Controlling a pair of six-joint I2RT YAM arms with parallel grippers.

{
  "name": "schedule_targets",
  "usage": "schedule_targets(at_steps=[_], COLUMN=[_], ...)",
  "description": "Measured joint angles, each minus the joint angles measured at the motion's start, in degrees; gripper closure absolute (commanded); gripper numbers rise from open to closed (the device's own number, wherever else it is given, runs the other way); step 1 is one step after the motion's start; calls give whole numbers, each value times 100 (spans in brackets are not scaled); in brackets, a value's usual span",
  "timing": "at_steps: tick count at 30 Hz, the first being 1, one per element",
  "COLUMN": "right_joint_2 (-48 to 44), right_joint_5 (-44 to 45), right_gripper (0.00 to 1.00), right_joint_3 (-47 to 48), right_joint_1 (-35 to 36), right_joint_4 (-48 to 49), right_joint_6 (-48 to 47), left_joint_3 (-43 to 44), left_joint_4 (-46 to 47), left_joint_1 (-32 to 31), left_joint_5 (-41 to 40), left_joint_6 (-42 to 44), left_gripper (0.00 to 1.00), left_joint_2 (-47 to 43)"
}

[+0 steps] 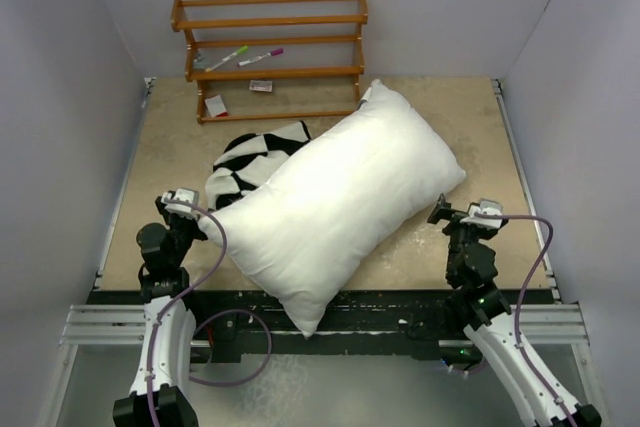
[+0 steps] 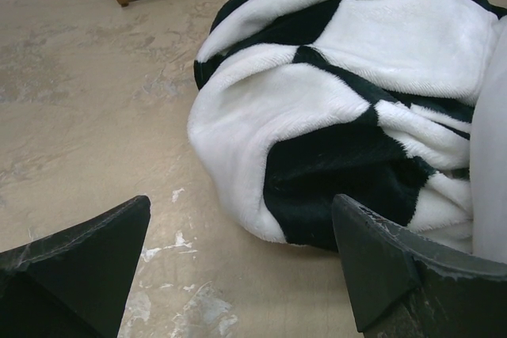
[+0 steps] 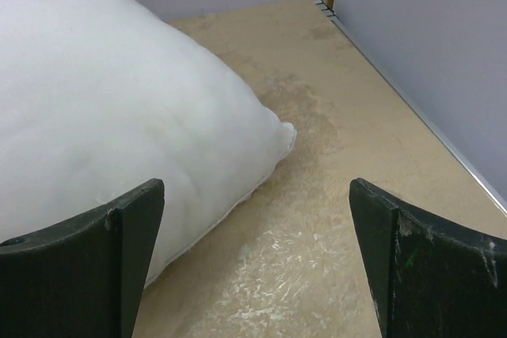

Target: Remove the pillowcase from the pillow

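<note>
Pillowcase [image 2: 341,108] just ahead of left gripper [image 2: 240,210]

Pillowcase [image 2: 333,116]: fleecy plush cloth with a matt nap. Pillow [image 1: 340,197]: smooth, matt white cloth. Table [image 2: 79,116]: matt beige top, possibly laminate, scuffed and flecked white. Rack [image 1: 270,45]: glossy varnished wood.

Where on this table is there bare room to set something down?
Bare tan tabletop lies between the plump white pillow and the right wall, and left of the crumpled black-and-white checkered pillowcase. It is crowded mid-table and by the wooden rack.
</note>
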Motion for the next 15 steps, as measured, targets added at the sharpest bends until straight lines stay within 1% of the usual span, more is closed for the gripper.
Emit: schedule_targets(at_steps=[3, 10, 15], right_joint_2=[-195, 496, 400], right_joint_5=[4, -131, -114], right_gripper=[0, 0, 0], right_joint_3=[0, 0, 0], right_joint_1=[0, 0, 0], right_joint_4=[11, 164, 192], right_joint_6=[-9, -24, -20], left_joint_3=[-2, -2, -2], left_joint_4=[0, 2, 4], left_joint_1=[0, 0, 0], left_joint_5=[-2, 0, 0], left_joint_6=[2, 2, 0], left_gripper=[1, 1, 1], left_joint_2=[2, 33, 44])
